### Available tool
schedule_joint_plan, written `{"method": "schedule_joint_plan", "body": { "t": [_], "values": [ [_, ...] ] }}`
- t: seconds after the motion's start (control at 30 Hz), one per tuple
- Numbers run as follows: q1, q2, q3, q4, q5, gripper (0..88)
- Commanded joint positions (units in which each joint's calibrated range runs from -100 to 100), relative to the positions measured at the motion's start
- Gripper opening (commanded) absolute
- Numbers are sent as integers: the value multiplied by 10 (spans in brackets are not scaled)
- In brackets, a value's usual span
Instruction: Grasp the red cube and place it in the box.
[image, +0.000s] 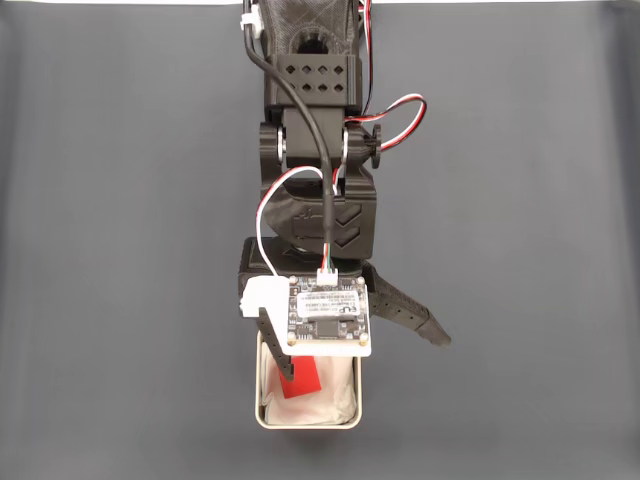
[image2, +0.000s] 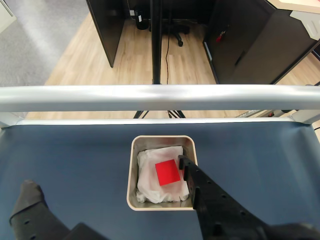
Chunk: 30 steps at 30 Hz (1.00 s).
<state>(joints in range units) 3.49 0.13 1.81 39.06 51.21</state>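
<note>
red and matte, the red cube (image2: 167, 173) lies on the white lining (image2: 150, 170) inside the box (image2: 134, 165), a pale-grey tin with rounded corners; in the wrist view it sits right of the box's middle, one flat face turned up. in the fixed view the red cube (image: 303, 381) shows only in part, below the circuit board, with the box (image: 262, 410) at the bottom of the picture and crumpled lining around the cube.

the gripper (image2: 107, 192) is spread wide and holds nothing: in the wrist view one black finger (image2: 210, 200) reaches in from the lower right, its tip over the box's right side just beside the cube, while the other finger (image2: 30, 207) is far off at the lower left, over the mat outside the box. whether the near tip touches the cube cannot be told. in the fixed view the gripper (image: 365, 360) hangs over the box's top edge, one finger dipping into the box on the left and the other splayed out to the right over the mat.

a small white circuit board (image: 328, 316) rides on the wrist; it bears tiny print and a dark chip, too small to read. a black cable (image: 300, 110) and a red-white-black wire bundle (image: 400, 112) run up the black arm (image: 320, 200).

everything stands on a dark blue-grey mat (image2: 65, 150). past it the wrist view shows a silver rail (image2: 160, 97), then wood flooring (image2: 185, 62), dark cabinets (image2: 250, 40) and a black pole (image2: 156, 40).
</note>
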Motion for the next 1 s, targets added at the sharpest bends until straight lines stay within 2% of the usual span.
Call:
{"method": "schedule_joint_plan", "body": {
  "t": [0.0, 0.07, 0.17, 0.3, 0.53, 0.97],
  "values": [
    [9, -52, 1, -14, -4, 542],
    [7, -59, 8, -14, -2, 463],
    [2, -74, 22, -21, 5, 246],
    [-7, -108, 32, -22, 8, 8],
    [-29, -260, 101, 4, 0, 0],
    [-40, -692, 637, 0, -4, 0]
  ]
}}
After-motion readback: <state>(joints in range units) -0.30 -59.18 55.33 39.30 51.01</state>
